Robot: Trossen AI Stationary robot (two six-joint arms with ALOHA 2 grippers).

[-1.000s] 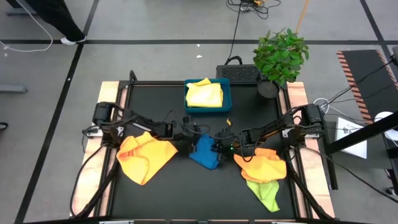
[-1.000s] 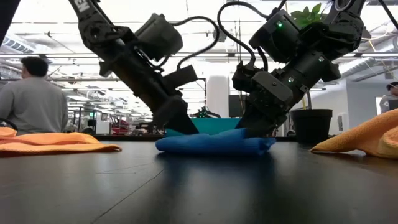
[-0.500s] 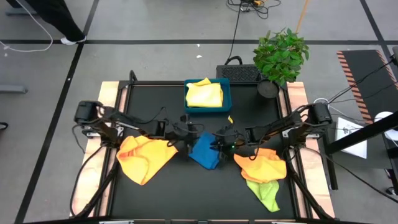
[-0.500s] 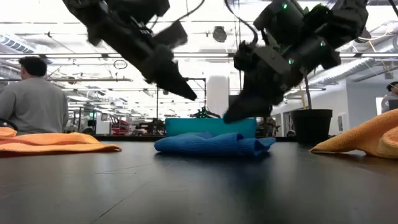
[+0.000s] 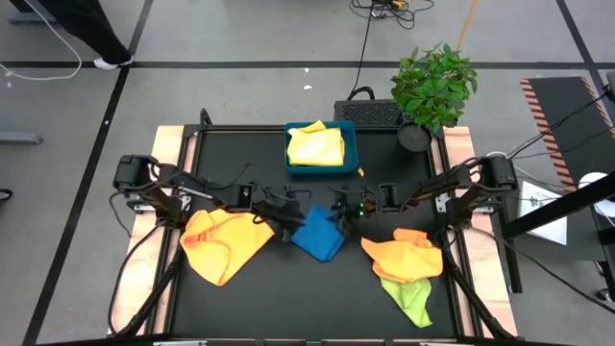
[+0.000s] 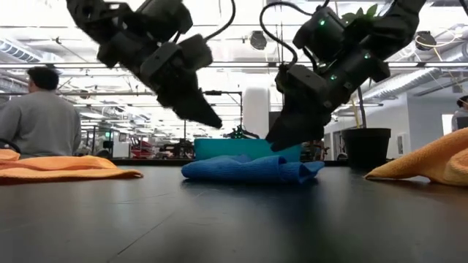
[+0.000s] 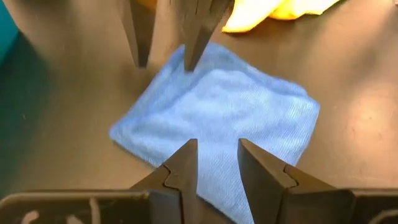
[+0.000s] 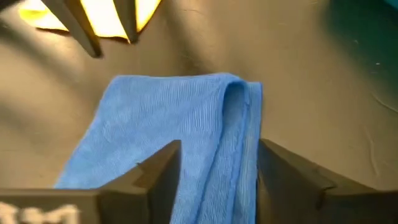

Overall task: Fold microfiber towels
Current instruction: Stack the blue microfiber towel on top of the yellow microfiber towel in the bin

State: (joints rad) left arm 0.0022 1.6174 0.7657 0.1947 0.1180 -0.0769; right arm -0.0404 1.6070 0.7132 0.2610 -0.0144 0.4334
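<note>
Folded blue towel (image 5: 318, 234) lies released between both empty, parted grippers: left gripper (image 6: 208, 117), right gripper (image 6: 281, 139). Beside it, orange towels (image 5: 224, 241) and a green towel (image 5: 411, 298) remain unfolded.

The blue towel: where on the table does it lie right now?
In the high view the blue towel lies folded mid-table, just in front of the blue tray, between the left gripper and the right gripper.
</note>
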